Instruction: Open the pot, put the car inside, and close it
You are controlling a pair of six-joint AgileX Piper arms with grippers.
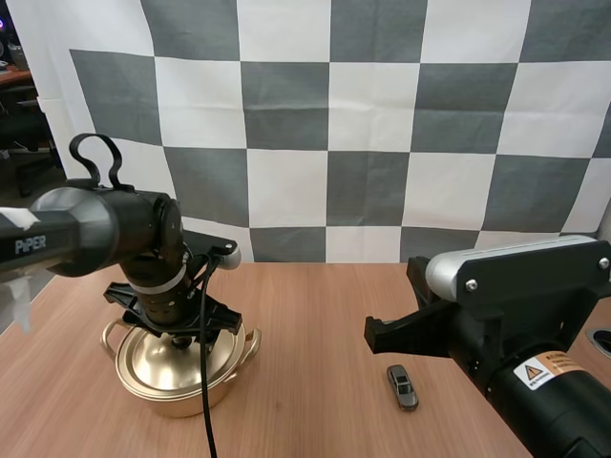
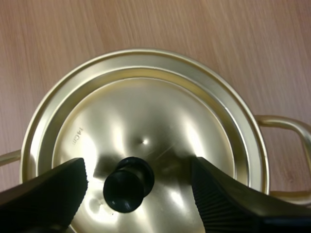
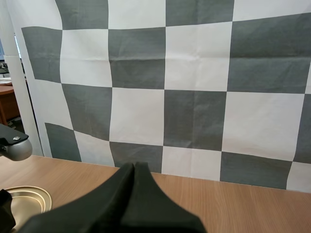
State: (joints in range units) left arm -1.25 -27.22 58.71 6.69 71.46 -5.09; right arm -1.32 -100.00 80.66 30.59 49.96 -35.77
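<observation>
High view: a round polished gold metal pot [image 1: 191, 399], lid [image 1: 162, 361] on, sits toward the tabletop's [image 1: 315, 315] left edge. Your left gripper [image 1: 179, 336] hangs over it, its arm marked "PiPER". A small grey toy car [image 1: 402, 386] lies by the near edge, long axis running far-to-near.
Left wrist: ribbed fingers [image 2: 53, 187] stand apart, flanking the lid's black knob [image 2: 128, 184].
Right wrist: your right gripper [image 3: 135, 194] is closed on nothing.

Straight down onto the pot [image 1: 183, 399] is pretty much blocked: the left end effector [image 1: 179, 336] sits right over its lid [image 2: 160, 121], fingers [image 2: 53, 187] spread either side of the knob [image 2: 129, 184]. To the pot's right the worktop [image 1: 315, 315] is bare wood as far as the car [image 1: 402, 386], with the right end effector [image 1: 382, 336] hanging just beside it, closed up.
</observation>
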